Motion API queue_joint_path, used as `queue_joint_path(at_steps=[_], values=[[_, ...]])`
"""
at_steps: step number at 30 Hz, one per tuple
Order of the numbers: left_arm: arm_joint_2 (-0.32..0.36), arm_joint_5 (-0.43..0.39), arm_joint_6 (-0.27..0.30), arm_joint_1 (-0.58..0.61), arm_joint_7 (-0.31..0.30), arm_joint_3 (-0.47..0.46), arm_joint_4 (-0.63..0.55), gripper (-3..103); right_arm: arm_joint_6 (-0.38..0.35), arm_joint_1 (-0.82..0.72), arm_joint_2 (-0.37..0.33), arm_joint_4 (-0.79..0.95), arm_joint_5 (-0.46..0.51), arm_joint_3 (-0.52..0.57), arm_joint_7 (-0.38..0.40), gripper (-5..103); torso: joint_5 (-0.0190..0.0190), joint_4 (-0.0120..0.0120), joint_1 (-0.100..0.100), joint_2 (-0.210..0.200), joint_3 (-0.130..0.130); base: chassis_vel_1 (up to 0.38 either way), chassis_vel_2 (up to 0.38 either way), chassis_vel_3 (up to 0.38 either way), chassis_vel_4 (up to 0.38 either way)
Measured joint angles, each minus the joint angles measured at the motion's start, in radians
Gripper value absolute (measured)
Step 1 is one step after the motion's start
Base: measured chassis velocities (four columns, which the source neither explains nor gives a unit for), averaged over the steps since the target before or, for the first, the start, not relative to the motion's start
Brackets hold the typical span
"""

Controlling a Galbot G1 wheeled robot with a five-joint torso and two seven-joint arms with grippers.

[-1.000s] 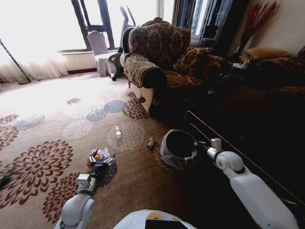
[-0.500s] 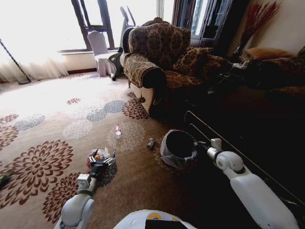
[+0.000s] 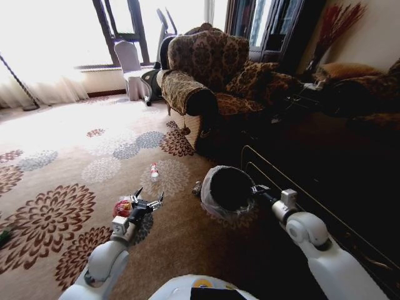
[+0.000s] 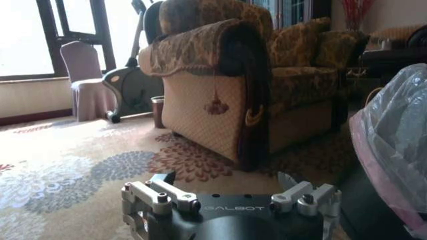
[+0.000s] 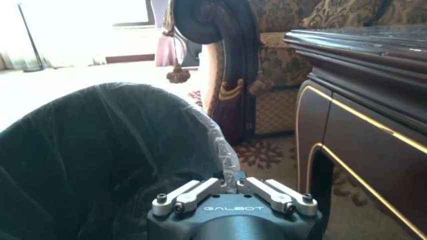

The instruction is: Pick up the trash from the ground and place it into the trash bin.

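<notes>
A crumpled red wrapper point(image 3: 122, 207), part of the trash, lies on the carpet just left of my left gripper point(image 3: 149, 195). That gripper hovers above the floor, open and holding nothing; its spread fingers point(image 4: 163, 189) show in the left wrist view. A small brown piece point(image 3: 197, 187) lies between it and the trash bin point(image 3: 228, 187). The bin, black inside with a pale plastic liner, is tipped with its mouth toward the right arm. My right gripper point(image 3: 255, 189) is shut on the bin's right rim point(image 5: 223, 165). The liner point(image 4: 397, 145) shows close by in the left wrist view.
A small white-and-red bottle point(image 3: 154, 170) stands on a pale carpet flower farther out. A patterned armchair point(image 3: 206, 69) rises behind the bin. A dark cabinet with gold trim point(image 3: 312, 181) runs along the right. A green bit point(image 3: 5, 236) lies at the far left edge.
My left gripper has lifted off the trash pile and moved right toward the bin. My right gripper has raised the bin, shifted it left and tipped it.
</notes>
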Motion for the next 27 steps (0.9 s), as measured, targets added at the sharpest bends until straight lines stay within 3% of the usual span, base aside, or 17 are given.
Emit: queue_joint_path(at_steps=[4, 11, 13, 16, 18, 21, 24, 26, 27], values=[[0.007, -0.007, -0.003, 0.001, 0.012, -0.002, 0.007, 100, -0.025, -0.004, 0.004, 0.002, 0.001, -0.002, 0.000, 1, -0.0003, -0.0003, 0.000, 0.000, 0.000, 0.000, 0.000, 0.000, 0.000], [0.055, -0.094, 0.005, -0.045, 0.049, 0.013, 0.071, 100, -0.096, -0.001, 0.006, -0.017, 0.022, 0.005, 0.000, 1, -0.0002, -0.0002, 0.000, 0.000, 0.000, 0.000, 0.000, 0.000, 0.000], [0.085, -0.181, 0.044, -0.100, 0.082, 0.039, 0.120, 100, -0.103, -0.007, 0.006, -0.024, 0.026, 0.014, 0.001, 1, -0.0001, -0.0006, 0.000, 0.000, 0.000, 0.000, 0.000, 0.000, 0.000], [0.086, -0.222, 0.081, -0.155, 0.095, 0.058, 0.171, 100, -0.103, 0.011, 0.007, -0.034, 0.038, -0.002, 0.001, 1, -0.0003, -0.0009, 0.000, 0.000, 0.000, 0.000, 0.000, 0.000, 0.000], [0.083, -0.232, 0.097, -0.217, 0.095, 0.094, 0.238, 100, -0.094, 0.033, 0.004, -0.046, 0.046, -0.028, 0.001, 1, 0.0001, 0.0006, 0.000, 0.000, 0.000, 0.000, 0.000, 0.000, 0.000], [0.090, -0.232, 0.106, -0.286, 0.098, 0.150, 0.320, 100, -0.080, 0.038, 0.002, -0.057, 0.048, -0.039, 0.000, 1, -0.0002, 0.0001, 0.000, 0.000, 0.000, 0.000, 0.000, 0.000, 0.000], [0.095, -0.224, 0.100, -0.415, 0.111, 0.270, 0.486, 100, -0.070, 0.042, -0.006, -0.076, 0.045, -0.037, 0.001, 1, 0.0002, -0.0004, 0.000, 0.000, 0.000, 0.000, 0.000, 0.000, 0.000], [0.091, -0.219, 0.092, -0.450, 0.111, 0.307, 0.527, 100, -0.069, 0.041, -0.010, -0.077, 0.045, -0.032, 0.001, 1, 0.0003, -0.0003, 0.000, 0.000, 0.000, 0.000, 0.000, 0.000, 0.000], [0.075, -0.200, 0.069, -0.515, 0.106, 0.388, 0.601, 100, -0.066, 0.038, -0.018, -0.078, 0.045, -0.020, 0.001, 1, -0.0002, -0.0005, 0.000, 0.000, 0.000, 0.000, 0.000, 0.000, 0.000]])
